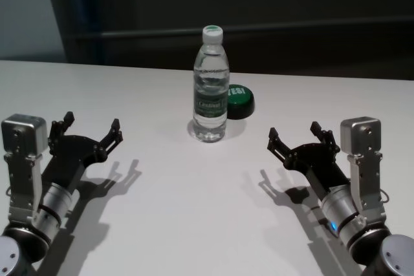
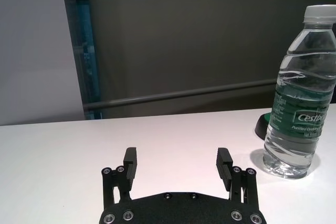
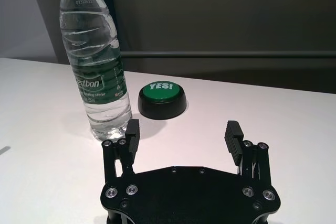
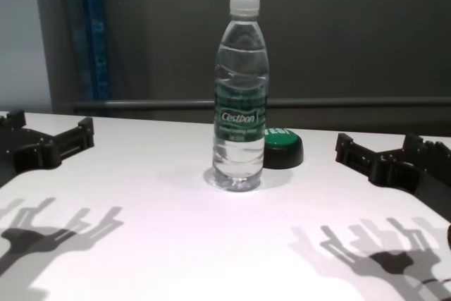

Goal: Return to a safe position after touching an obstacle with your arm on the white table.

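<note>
Left pincer point(image 1: 90, 128) hangs low over the surface point(image 1: 194, 211), fingers spread wide and released, gripping nothing. Right pincer point(image 1: 296, 138) mirrors it on the other side, equally splayed and empty. Both point inward and forward, each well apart from the bottle point(image 1: 211, 85), which suggests a pulled-back, neutral stance rather than a reach.

The bottle stands upright in the middle of the surface, between the two arms and farther out, cap on, nothing touching it. Just behind it to the right sits the black button point(image 1: 239, 101) with the green top reading "YES!"; whether it touches the bottle's base is hard to call from the head view, though the right wrist view shows a gap.

Symmetric arms, bottle standing undisturbed: my read is that both are at or close to the safe position, with no contact under way.
</note>
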